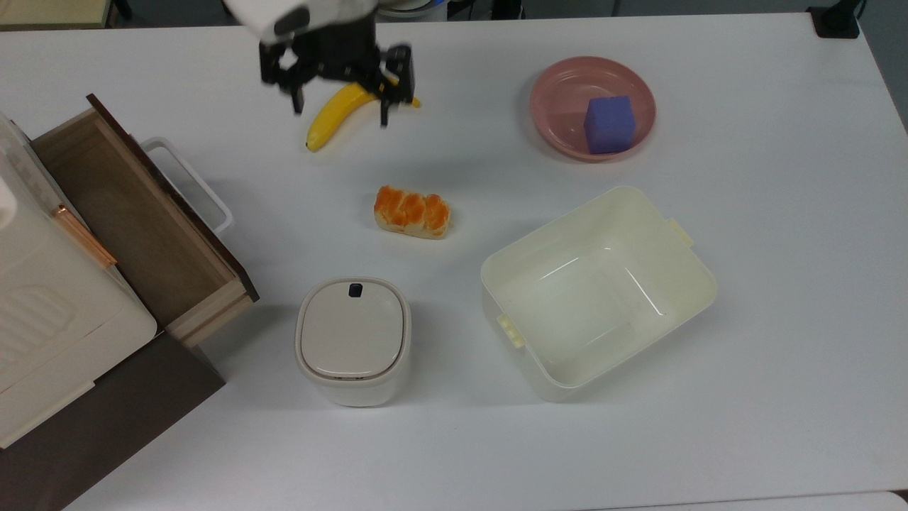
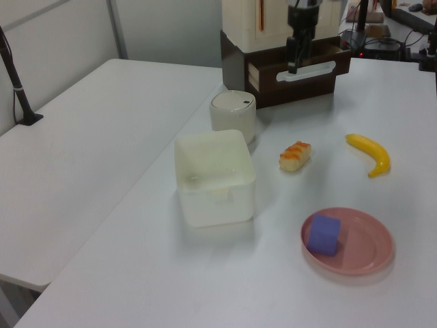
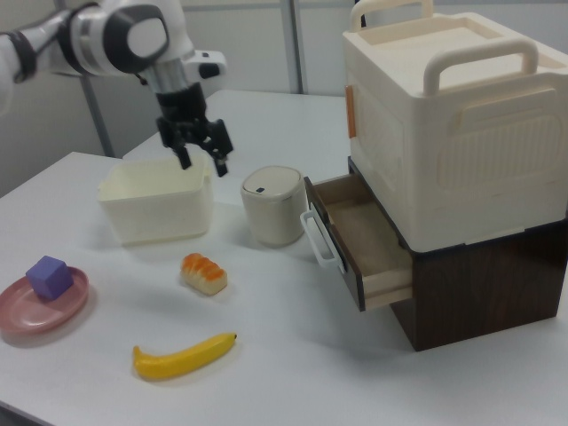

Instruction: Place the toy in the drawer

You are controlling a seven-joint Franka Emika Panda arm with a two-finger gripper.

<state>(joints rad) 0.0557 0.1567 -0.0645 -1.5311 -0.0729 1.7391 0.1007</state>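
The wooden drawer (image 1: 135, 213) stands pulled out at the top view's left, with its dark front panel and white loop handle (image 1: 190, 186) facing the table. The part of its inside that I can see is bare wood. The panda toy is out of view. My gripper (image 1: 340, 116) hangs open above the yellow banana (image 1: 323, 130), well to the top view's right of the drawer, with nothing between its fingers. In the right view the gripper (image 3: 203, 165) is high over the table, in front of the cream tub (image 3: 155, 209).
An orange-glazed bread loaf (image 1: 412, 211) lies mid-table. A lidded cream canister (image 1: 353, 339) stands near the drawer's corner. The open cream tub (image 1: 589, 298) sits to the top view's right. A pink plate (image 1: 560, 78) holds a purple cube (image 1: 608, 124). A cream storage box (image 3: 461, 115) tops the drawer cabinet.
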